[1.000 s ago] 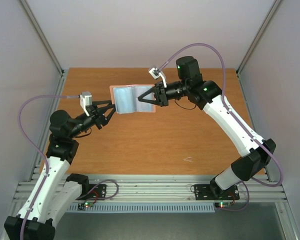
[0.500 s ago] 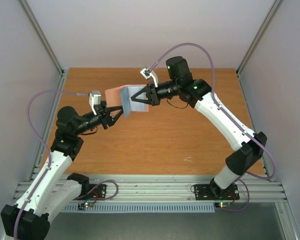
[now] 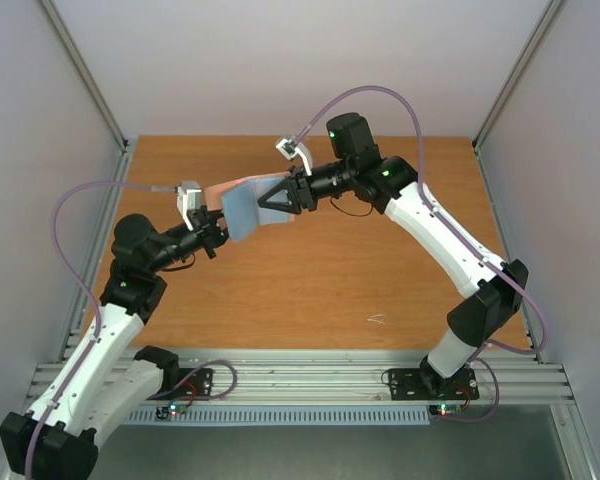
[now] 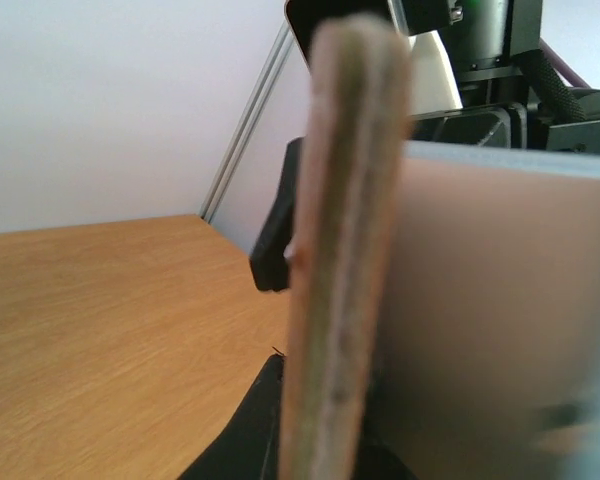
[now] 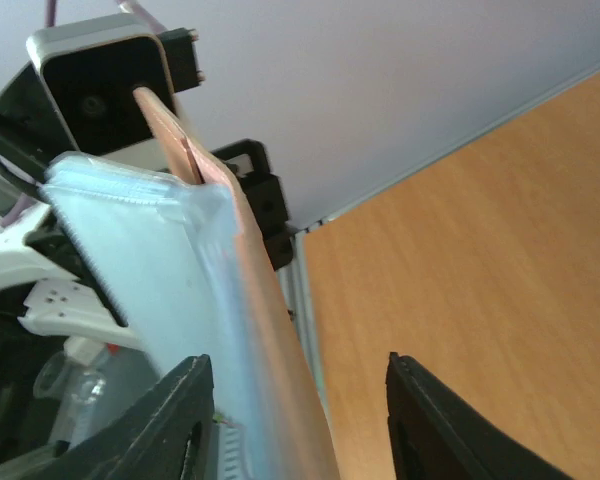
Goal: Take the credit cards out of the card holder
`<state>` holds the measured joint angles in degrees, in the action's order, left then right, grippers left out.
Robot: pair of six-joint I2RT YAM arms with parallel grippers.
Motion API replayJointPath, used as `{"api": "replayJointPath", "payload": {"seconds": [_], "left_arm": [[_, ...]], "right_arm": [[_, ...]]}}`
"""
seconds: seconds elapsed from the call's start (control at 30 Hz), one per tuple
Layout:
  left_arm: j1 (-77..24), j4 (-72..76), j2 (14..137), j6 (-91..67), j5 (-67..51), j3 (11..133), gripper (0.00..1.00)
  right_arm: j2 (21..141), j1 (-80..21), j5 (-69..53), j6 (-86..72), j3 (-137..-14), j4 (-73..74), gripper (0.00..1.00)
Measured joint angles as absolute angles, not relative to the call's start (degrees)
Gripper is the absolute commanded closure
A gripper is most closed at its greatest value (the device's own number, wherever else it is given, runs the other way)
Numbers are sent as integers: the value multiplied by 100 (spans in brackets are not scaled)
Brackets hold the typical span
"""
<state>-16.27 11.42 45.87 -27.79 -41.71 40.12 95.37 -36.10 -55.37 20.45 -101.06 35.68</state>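
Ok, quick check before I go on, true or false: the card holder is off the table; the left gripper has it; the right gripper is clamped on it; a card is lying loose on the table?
1. The card holder is lifted off the table: true.
2. The left gripper is shut on the card holder: true.
3. The right gripper is clamped on it: false; its jaws stand apart, with a gap beside the holder.
4. A card lies loose on the table: false; no card shows there.

Matt, smooth wood grain is noted on the table (image 3: 310, 280). The holder (image 3: 242, 210) is faced outside in matt, leather-like material; inside, a smoother stitched lining is seen; rails (image 3: 310, 378) judged bare metal
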Motion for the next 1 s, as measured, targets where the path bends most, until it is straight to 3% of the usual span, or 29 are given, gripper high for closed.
{"api": "replayJointPath", "payload": {"seconds": [0.2, 0.3, 0.7, 1.0], "left_arm": [[-1566, 1048, 4464, -2805, -4014, 4007, 100], [-1544, 1048, 4458, -2805, -3988, 4007, 100], [-1546, 939, 4460, -2827, -3706, 4007, 100], [-1546, 917, 4460, -2827, -3601, 4007, 100]], "right_arm": [[9201, -3168, -5516, 2062, -9828, 3717, 20], [9056, -3135, -5304, 2152, -9874, 3892, 2], [9024, -5100, -1732, 2443, -10025, 3988, 2], [9083, -5481, -854, 2443, -10119, 3850, 1]]}}
